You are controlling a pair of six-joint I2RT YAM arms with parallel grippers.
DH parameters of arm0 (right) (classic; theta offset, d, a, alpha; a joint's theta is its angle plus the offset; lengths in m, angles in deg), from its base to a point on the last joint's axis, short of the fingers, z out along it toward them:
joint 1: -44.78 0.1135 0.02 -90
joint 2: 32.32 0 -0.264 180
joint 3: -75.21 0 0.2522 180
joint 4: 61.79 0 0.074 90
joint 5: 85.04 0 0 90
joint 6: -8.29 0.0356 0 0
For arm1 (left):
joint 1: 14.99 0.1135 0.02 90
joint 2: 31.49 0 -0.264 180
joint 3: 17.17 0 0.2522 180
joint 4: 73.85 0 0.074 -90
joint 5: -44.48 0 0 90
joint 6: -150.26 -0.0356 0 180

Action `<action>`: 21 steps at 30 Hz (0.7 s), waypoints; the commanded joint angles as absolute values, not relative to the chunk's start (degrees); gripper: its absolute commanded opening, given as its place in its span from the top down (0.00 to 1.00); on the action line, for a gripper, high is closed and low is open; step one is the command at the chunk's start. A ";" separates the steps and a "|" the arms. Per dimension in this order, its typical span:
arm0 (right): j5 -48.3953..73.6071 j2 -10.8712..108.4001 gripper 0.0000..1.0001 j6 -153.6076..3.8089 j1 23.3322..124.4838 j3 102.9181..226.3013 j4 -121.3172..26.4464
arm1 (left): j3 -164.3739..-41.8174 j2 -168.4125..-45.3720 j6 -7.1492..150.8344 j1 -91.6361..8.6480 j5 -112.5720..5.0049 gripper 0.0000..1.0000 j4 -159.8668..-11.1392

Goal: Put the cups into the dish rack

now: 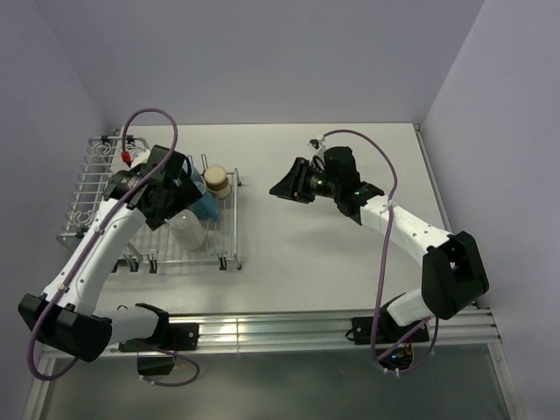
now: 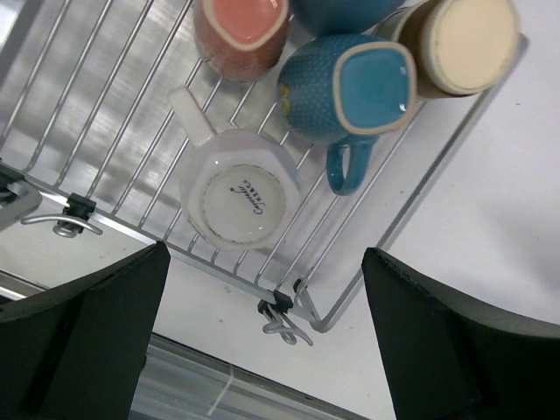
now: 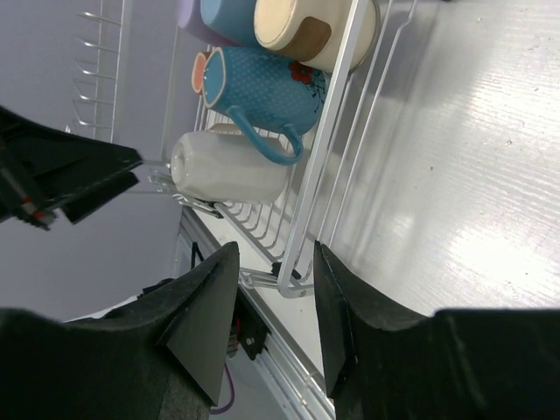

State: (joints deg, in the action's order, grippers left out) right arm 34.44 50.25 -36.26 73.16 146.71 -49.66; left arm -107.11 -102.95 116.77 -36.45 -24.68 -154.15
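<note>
Several cups [image 2: 236, 192] in dish rack [image 2: 437, 168] | left fingers [image 2: 96, 332] spread | right fingers [image 3: 203, 324] parted

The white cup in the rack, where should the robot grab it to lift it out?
Probably by its body, coming from straight above. The white cup stands upside down with its base facing up, so there is no rim to pinch. Close across the two sides left free by its handle and the blue mug crowding it on one side.

Wire rack [image 2: 105, 114] flat on the table. Cups clustered in its right part, bases up: white cup [image 2: 238, 201], dotted blue mug [image 2: 350, 87] just beside it, pink cup [image 2: 241, 31], cream cup [image 2: 459, 44].
</note>
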 commanded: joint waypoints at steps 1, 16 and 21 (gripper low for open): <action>33.00 48.98 0.53 -37.68 73.61 147.86 -49.62 | -112.21 -100.13 111.34 -36.26 -24.42 0.01 -155.72; 19.57 34.49 0.45 -42.95 73.52 147.60 -39.34 | -107.31 -85.99 88.66 -36.26 -47.97 0.01 -128.68; 11.67 24.30 0.38 -45.50 73.52 146.20 -36.34 | -105.38 -84.05 86.46 -36.26 -54.47 0.01 -121.54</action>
